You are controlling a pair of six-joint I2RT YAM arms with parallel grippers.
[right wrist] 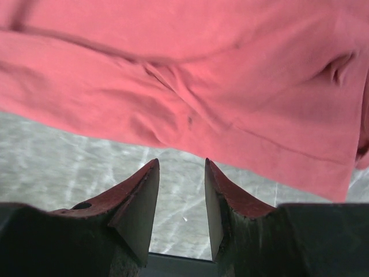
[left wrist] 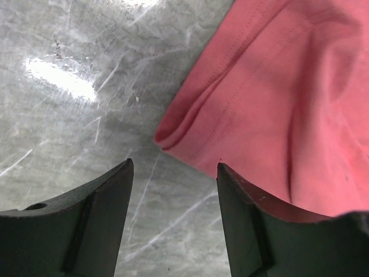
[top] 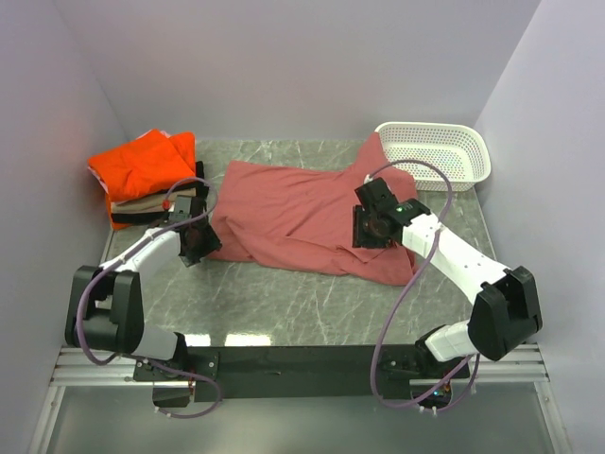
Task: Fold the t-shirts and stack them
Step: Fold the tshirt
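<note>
A salmon t-shirt (top: 302,213) lies spread and rumpled across the middle of the grey marble table (top: 284,303). My left gripper (top: 196,244) is open and empty at the shirt's left edge; in the left wrist view the shirt's folded corner (left wrist: 173,135) lies just past the fingertips. My right gripper (top: 371,227) is open and empty above the shirt's right part; in the right wrist view the shirt's hem (right wrist: 190,115) lies just beyond the fingertips. A stack of folded shirts, bright orange (top: 142,168) over beige (top: 151,204) and black, sits at the back left.
A white perforated basket (top: 435,151) stands at the back right corner. Grey walls close in the table on three sides. The arms' black base rail (top: 302,359) runs along the near edge.
</note>
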